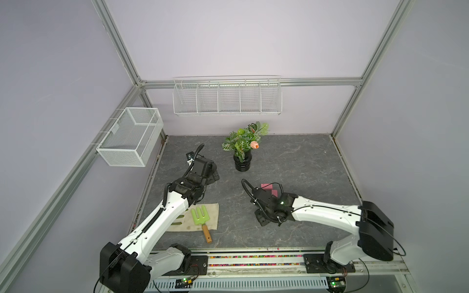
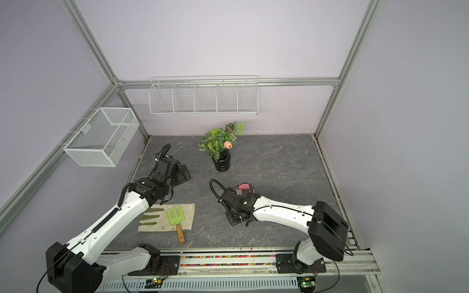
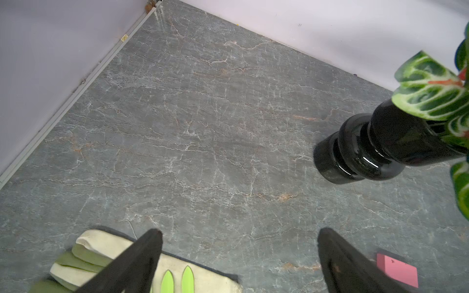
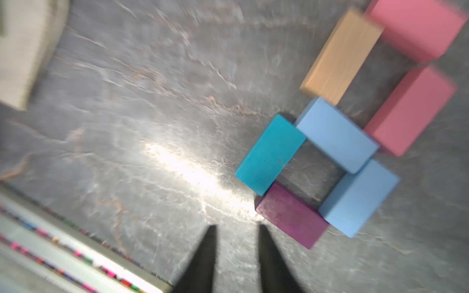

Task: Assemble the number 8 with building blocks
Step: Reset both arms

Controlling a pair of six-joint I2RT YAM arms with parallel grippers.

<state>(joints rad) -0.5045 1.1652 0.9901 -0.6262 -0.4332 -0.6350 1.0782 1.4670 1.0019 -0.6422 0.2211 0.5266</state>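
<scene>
**Desk:** How far along was the 8 (image 4: 337, 135) in this shot?

**Photographer:** By the look of it, all but built. All seven blocks lay flat on the counter (image 1: 304, 162), near its middle and a little toward the right edge. The right wrist view showed two loops. A pink block (image 4: 416, 28) capped the upper one, with the tan block (image 4: 341, 55) and a second pink (image 4: 411, 111) as its sides. A light blue bar crossed the waist. Below it came the teal block (image 4: 270, 154), another light blue (image 4: 359, 197) and the purple block (image 4: 291, 215) closing the foot.

**Desk:** Anything left undone?

**Photographer:** Little, I judged. The teal block sat a shade outward of the tan one, so the left side ran crooked, and blur hid whether the two pinks met. Squaring up may have been all that remained.

**Desk:** And the arms?

**Photographer:** The right gripper (image 4: 237, 225) hung just beside the purple block, its fingers a narrow gap apart with nothing between them. In both top views that arm covered most of the figure. The left gripper (image 3: 238, 232) hovered well apart, toward the left edge, its fingers spread wide and holding nothing.
</scene>
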